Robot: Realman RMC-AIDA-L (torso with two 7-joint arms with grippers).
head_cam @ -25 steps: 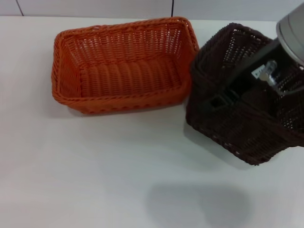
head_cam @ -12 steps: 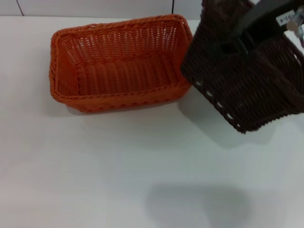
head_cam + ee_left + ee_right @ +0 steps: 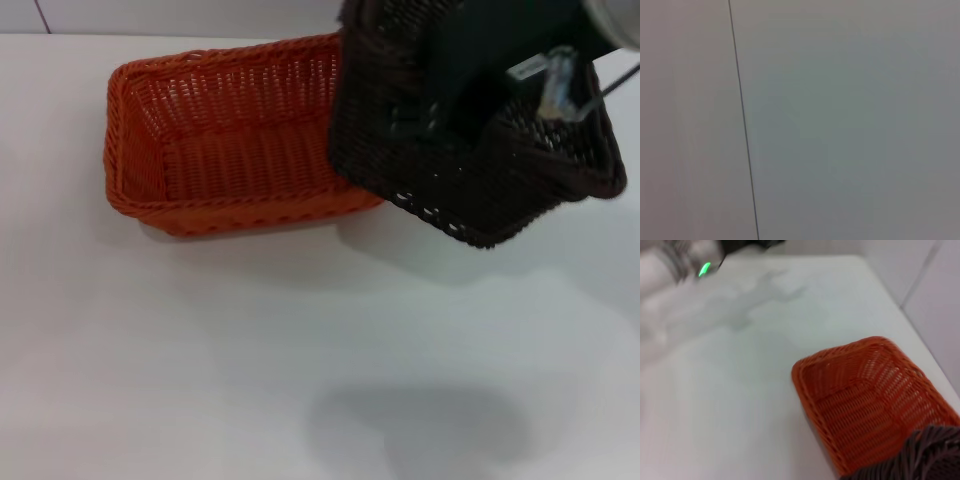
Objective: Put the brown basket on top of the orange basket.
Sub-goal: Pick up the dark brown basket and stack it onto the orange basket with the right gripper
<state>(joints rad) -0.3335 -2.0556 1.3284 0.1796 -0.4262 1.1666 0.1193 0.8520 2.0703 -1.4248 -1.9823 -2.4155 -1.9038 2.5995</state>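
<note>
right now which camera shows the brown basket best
The head view: the brown basket shows nearly whole, lifted and tilted by the right gripper, overlapping the orange basket's right end. The right wrist view catches only a strip of its rim. The left wrist view shows none of it.

We see only a plain pale grey surface (image 3: 850,125) filling the left wrist view. One thin dark line (image 3: 743,120) crosses it from edge to edge, slightly slanted, and splits it into a narrower strip and a wider one. This is a wall, not a tabletop. We see no gripper fingers here.
</note>
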